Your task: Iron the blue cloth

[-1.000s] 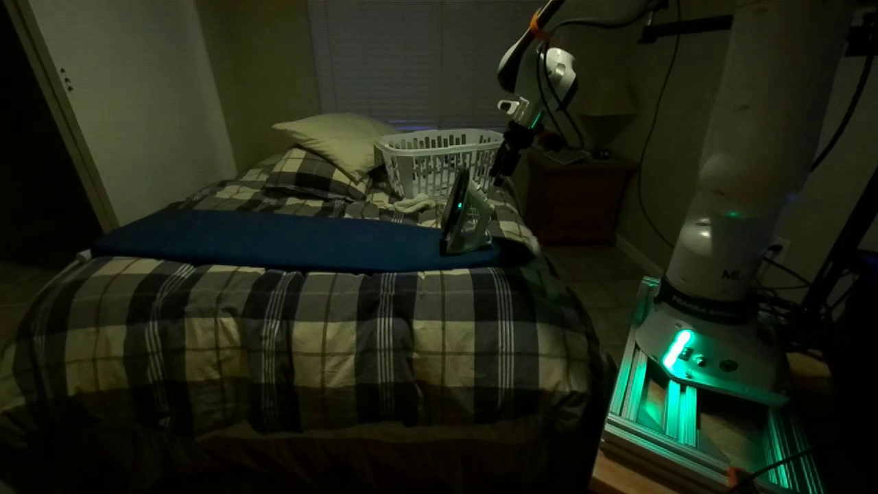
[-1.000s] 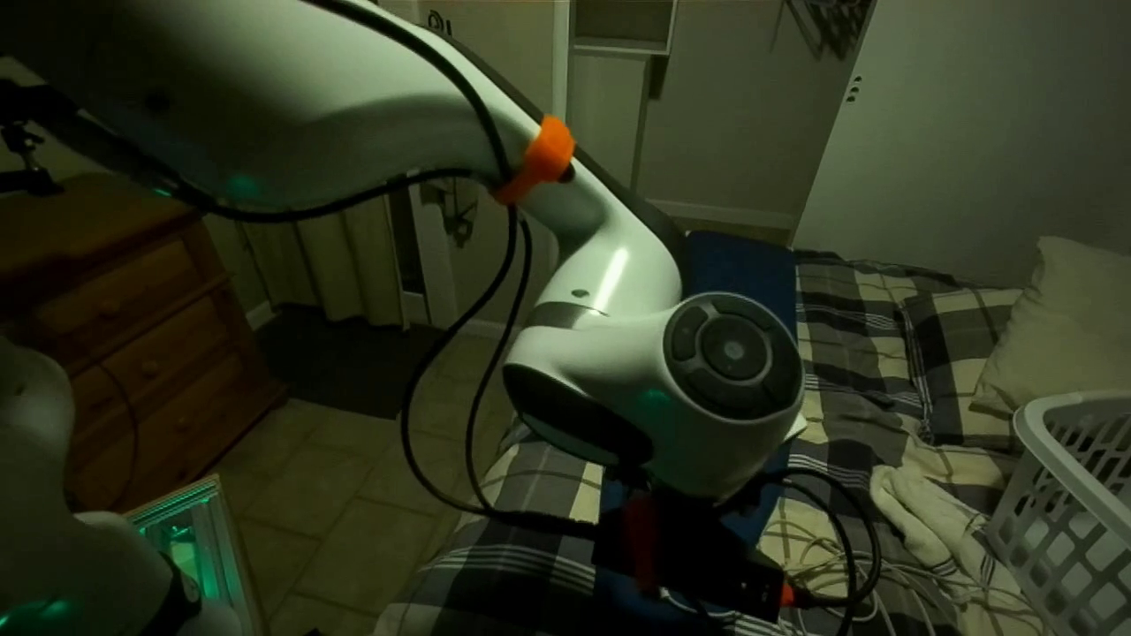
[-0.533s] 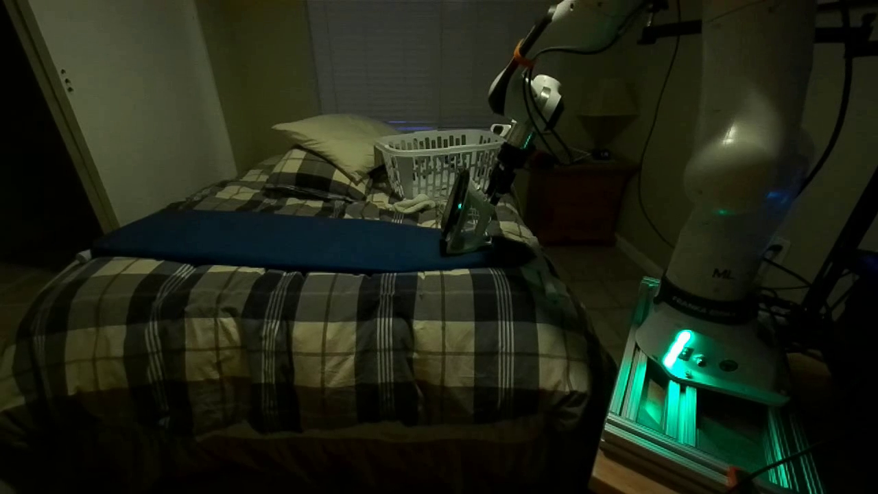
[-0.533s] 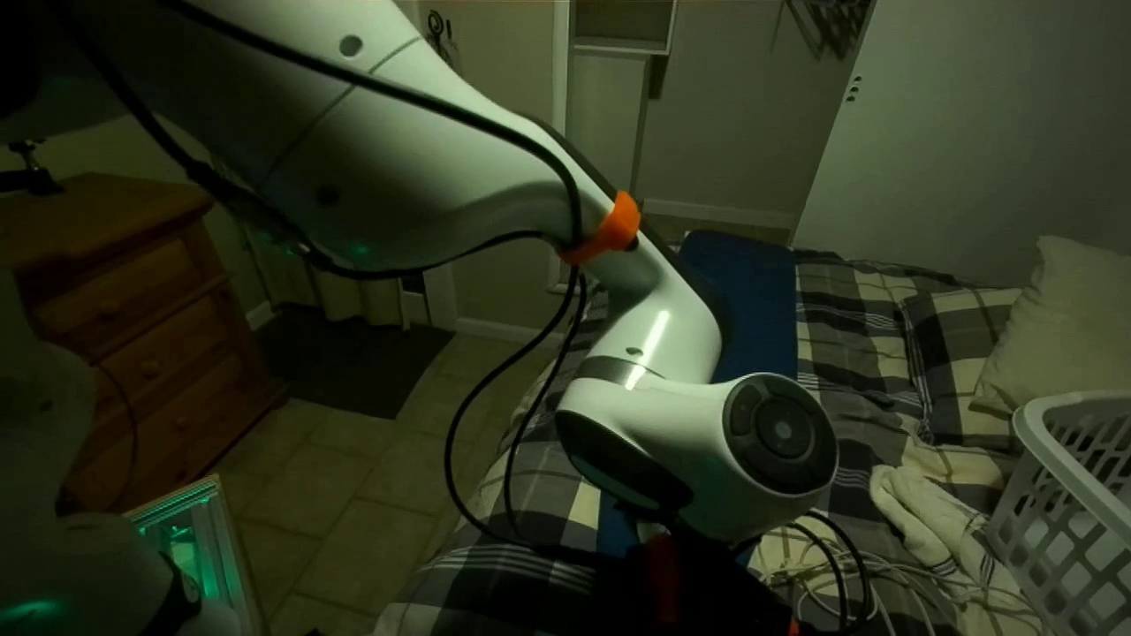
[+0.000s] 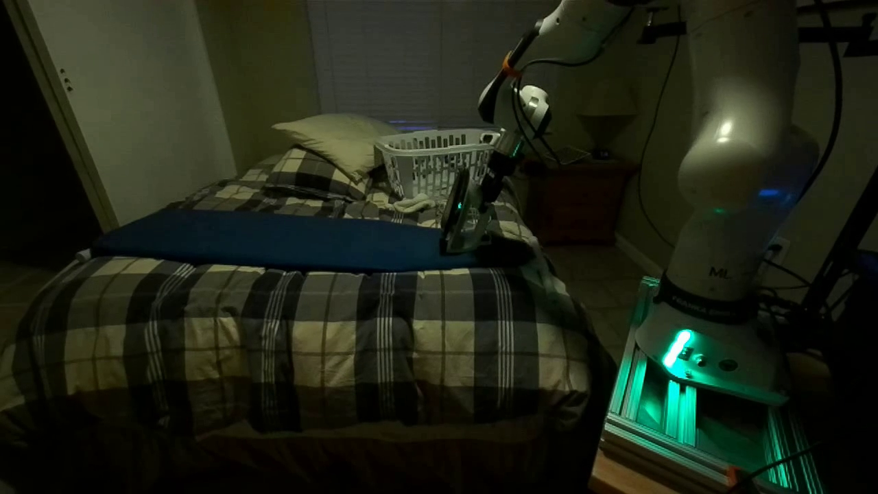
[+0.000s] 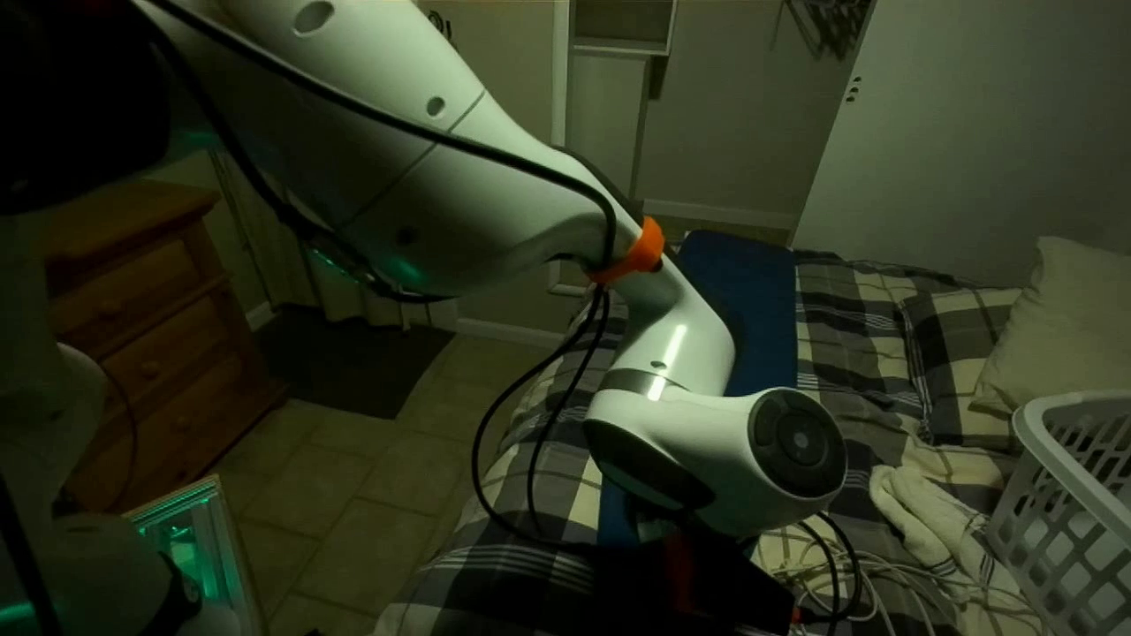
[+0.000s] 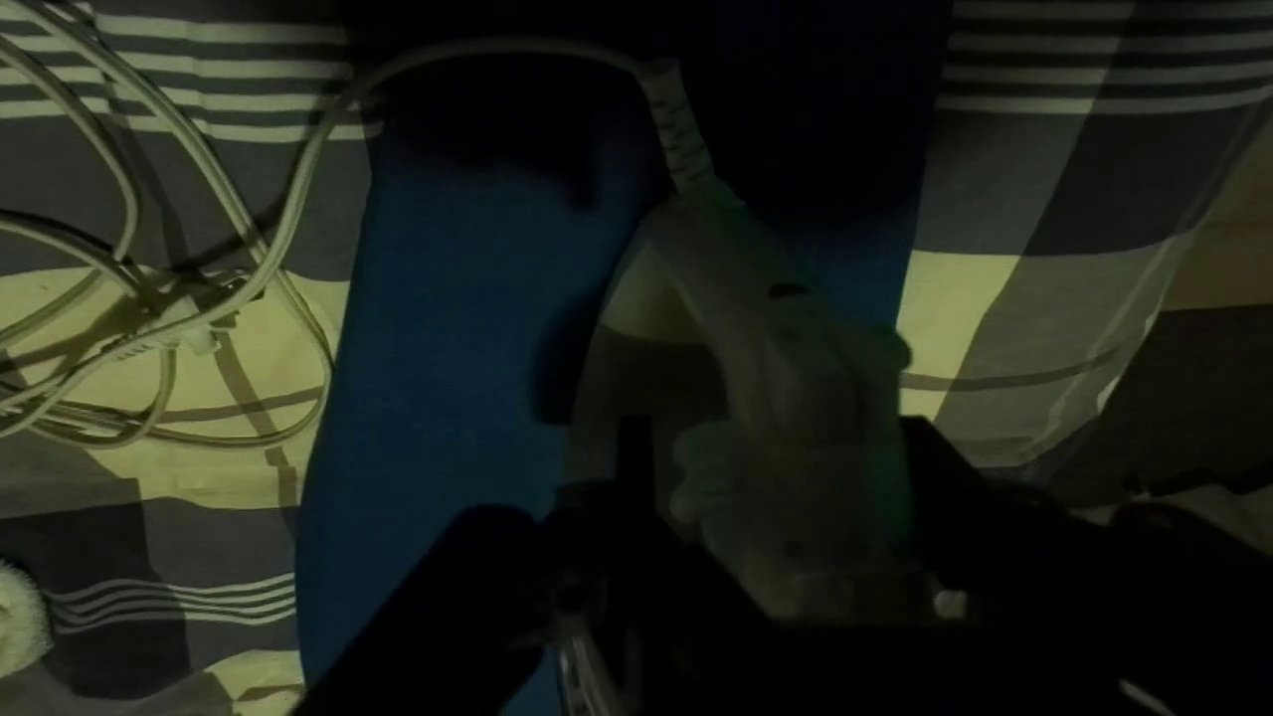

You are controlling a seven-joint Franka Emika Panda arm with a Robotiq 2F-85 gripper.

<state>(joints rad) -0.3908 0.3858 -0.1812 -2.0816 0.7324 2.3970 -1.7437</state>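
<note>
The blue cloth [image 5: 274, 237] lies flat across the plaid bed; it also shows in the wrist view [image 7: 428, 348] and partly behind the arm in an exterior view [image 6: 751, 291]. A pale iron [image 5: 464, 226] stands upright on its heel near the cloth's right end. In the wrist view the iron [image 7: 786, 388] shows from above, dim and in shadow. My gripper [image 5: 488, 192] is just above and behind the iron. In the wrist view my gripper [image 7: 772, 438] is open, its dark fingers wide apart on both sides of the iron's handle. Whether they touch it cannot be told.
A white laundry basket [image 5: 439, 165] stands behind the iron. The iron's pale cord [image 7: 288, 219] lies coiled beside the cloth. White socks [image 6: 928, 521] lie near the basket. A pale pillow [image 5: 336, 140] is at the bed's head. A nightstand [image 5: 576, 206] is beyond the bed.
My arm has moved down and toward the iron, leftward in an exterior view. The gripper has come from above the iron's right side to right beside it. The iron and cloth have not moved.
</note>
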